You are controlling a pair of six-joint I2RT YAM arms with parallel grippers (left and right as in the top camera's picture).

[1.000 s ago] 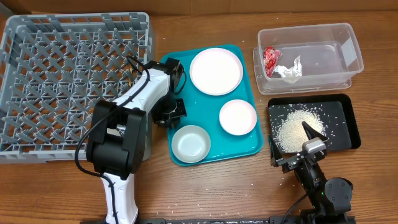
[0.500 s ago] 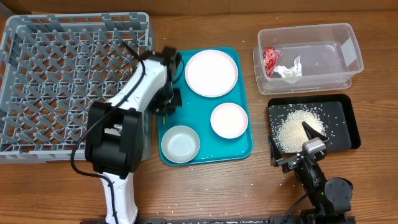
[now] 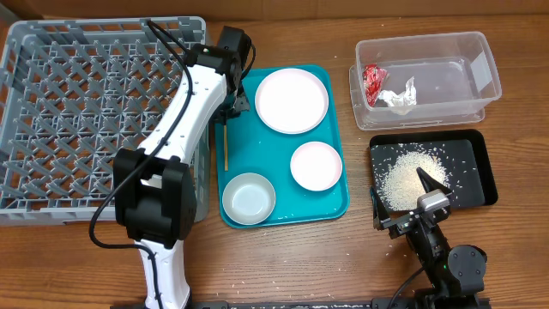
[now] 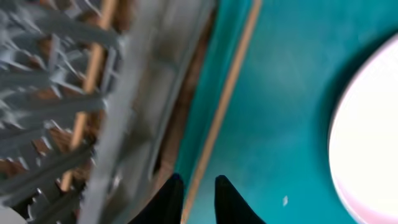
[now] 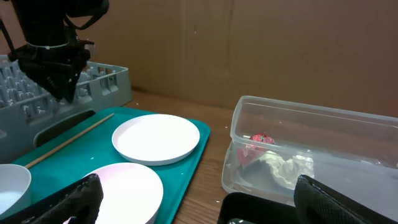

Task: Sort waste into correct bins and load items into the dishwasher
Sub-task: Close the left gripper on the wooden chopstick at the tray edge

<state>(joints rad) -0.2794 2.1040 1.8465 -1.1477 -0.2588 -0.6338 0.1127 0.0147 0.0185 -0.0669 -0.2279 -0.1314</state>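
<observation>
Left claw (image 4: pixel 198 188), tips nearly together, hovers empty; we judge the chopstick (image 4: pixel 225 106) light, stiff, roll-prone, best pinched mid-length.

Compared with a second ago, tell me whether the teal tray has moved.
Yes. The teal tray has slid left in the overhead view, toward the grey dish rack and away from the black tray.

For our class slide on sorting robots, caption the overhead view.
Left gripper at a chopstick on the teal tray with plate, dish and bowl, beside the rack.
</observation>
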